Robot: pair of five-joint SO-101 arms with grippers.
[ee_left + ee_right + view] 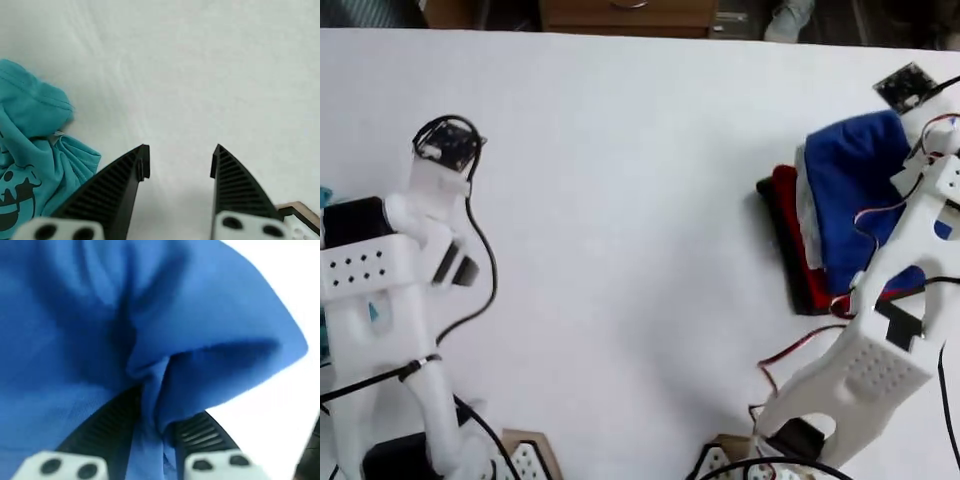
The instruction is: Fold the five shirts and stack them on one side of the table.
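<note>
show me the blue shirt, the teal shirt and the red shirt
blue shirt (855, 160), high view, middle of its top surface
teal shirt (30, 150), left wrist view, crumpled cloth beside its print
red shirt (792, 230), high view, its exposed side edge

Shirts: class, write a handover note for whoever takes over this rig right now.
Left gripper: open, empty, over bare table beside the crumpled teal shirt.
Right gripper: shut on a fold of the blue shirt, which lies bunched atop the stack.
Done: black, red and white layers are stacked at the right arm's side.
Left: lay the blue shirt flat and release it, then fold the teal shirt and add it.
</note>
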